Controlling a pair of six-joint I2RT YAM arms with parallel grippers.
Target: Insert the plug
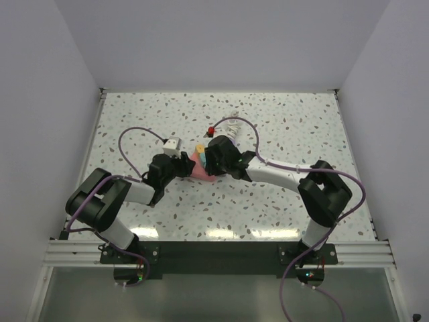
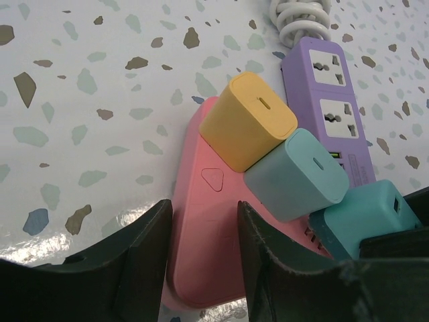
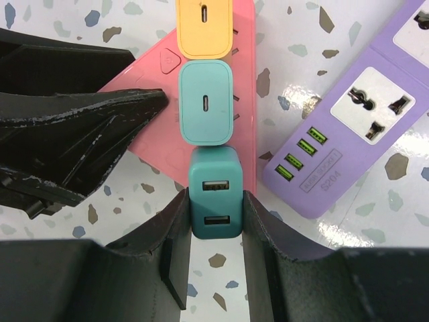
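1. Your left fingers [image 2: 134, 268] stand apart at one end of the pink strip [image 2: 208, 221]. One lies just beside the strip's edge and the other rests over its face. They clamp nothing, so they can steady the strip only by pressing.
2. A yellow adapter [image 2: 248, 121] sits at the pink strip's opposite end. A pale blue adapter [image 2: 298, 176] touches it, next along the strip.
3. The teal plug [image 3: 215, 201] is at the pink strip's last socket, just beside the pale blue adapter. It looks tilted in the left wrist view, so I judge it not yet seated.
4. Your right fingers [image 3: 268, 255] are closed on the teal plug, one on each side.
5. If you push while the plug is tilted, the prongs may miss the slots and jam. The plug may also twist in your grip.
6. If you push harder than the left fingers can resist, the pink strip may slide across the table [image 2: 80, 100].
7. If you drift toward the pale blue adapter, the two housings may catch and block the insertion.
8. The purple strip [image 3: 348, 127] lies near the pink strip, on the side away from your left fingers, and a sideways shove could knock it.
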